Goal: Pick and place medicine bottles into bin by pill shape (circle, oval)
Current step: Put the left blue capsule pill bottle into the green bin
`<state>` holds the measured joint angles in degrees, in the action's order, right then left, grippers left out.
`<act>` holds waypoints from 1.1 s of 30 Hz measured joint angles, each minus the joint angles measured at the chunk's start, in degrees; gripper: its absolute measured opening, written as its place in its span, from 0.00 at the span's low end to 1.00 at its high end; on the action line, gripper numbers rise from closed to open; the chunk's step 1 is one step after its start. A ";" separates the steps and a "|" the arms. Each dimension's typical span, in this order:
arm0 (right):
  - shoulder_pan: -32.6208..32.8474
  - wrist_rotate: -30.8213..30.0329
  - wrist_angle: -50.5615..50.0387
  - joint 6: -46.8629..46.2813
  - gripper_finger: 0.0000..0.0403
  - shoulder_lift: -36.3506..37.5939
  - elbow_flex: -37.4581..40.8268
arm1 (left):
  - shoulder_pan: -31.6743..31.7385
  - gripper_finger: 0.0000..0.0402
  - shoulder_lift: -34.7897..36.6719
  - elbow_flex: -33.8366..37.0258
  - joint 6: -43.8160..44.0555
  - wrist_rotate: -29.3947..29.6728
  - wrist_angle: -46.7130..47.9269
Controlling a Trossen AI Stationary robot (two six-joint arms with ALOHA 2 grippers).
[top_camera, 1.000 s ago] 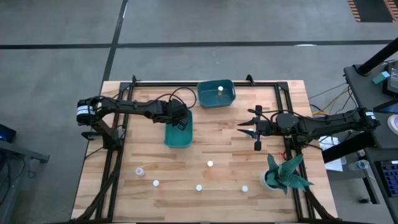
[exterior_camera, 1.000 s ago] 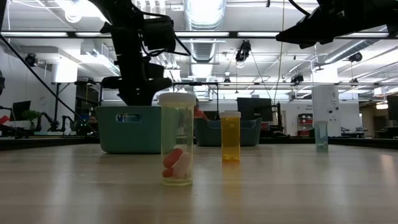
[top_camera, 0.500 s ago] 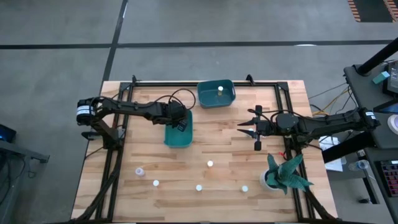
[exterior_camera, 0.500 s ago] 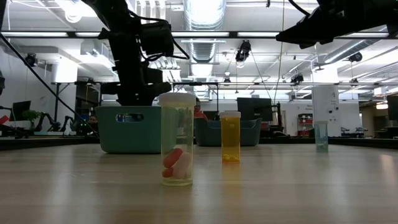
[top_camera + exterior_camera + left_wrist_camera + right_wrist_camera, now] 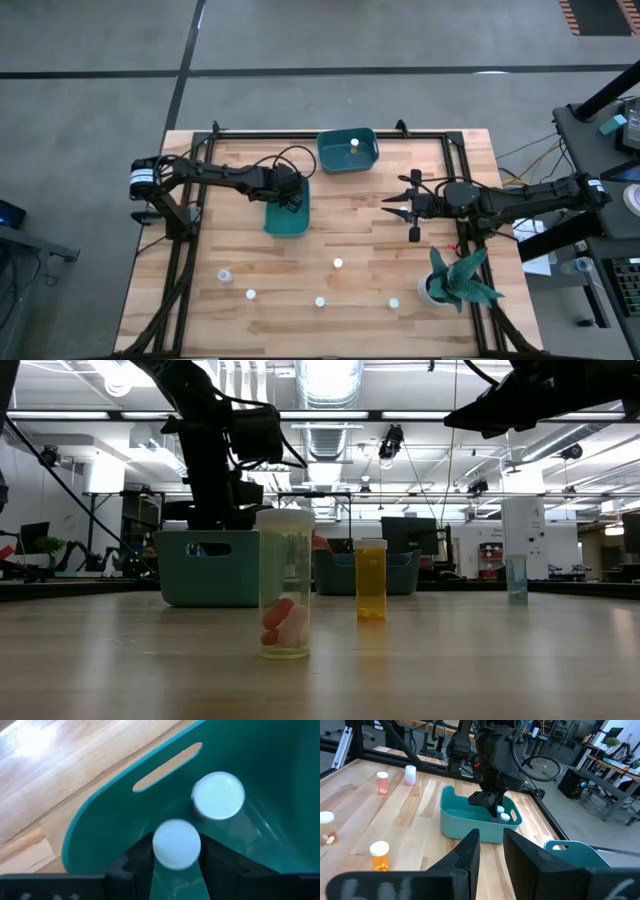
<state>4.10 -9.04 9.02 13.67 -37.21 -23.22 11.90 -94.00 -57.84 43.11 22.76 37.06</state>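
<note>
The left gripper (image 5: 496,806) is letting go of a bottle (image 5: 176,844) inside the bin (image 5: 287,210); the right gripper's (image 5: 404,205) jaws stand apart, empty.

Teal-leaved plant (image 5: 462,277) in a white pot at the wooden table's (image 5: 350,240) right front corner.

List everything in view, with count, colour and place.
table: one, pale wood, carrying everything
upper bin: one, teal, top middle of the high view
centre bin: one, teal, under the left gripper
loose bottles: six, pale caps, five along the high view's lower part, one under the right gripper
binned bottles: three, white caps; two in the centre bin, one in the upper bin
plant: one, teal leaves, lower right
left gripper: inside the centre bin
right gripper: open, empty, right of centre
</note>
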 joint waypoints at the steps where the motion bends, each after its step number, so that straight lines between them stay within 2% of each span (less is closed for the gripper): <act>1: 0.00 -0.01 -0.04 0.01 0.19 0.00 0.00 | 0.00 0.34 0.00 -0.02 0.00 0.00 0.00; 33: 0.00 -0.02 0.02 -0.15 0.19 0.00 0.00 | 0.02 0.36 1.77 -2.32 -2.06 0.35 6.51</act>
<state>4.10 -9.06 9.04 13.52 -37.21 -23.22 11.92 -92.23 -60.16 41.05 23.11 43.57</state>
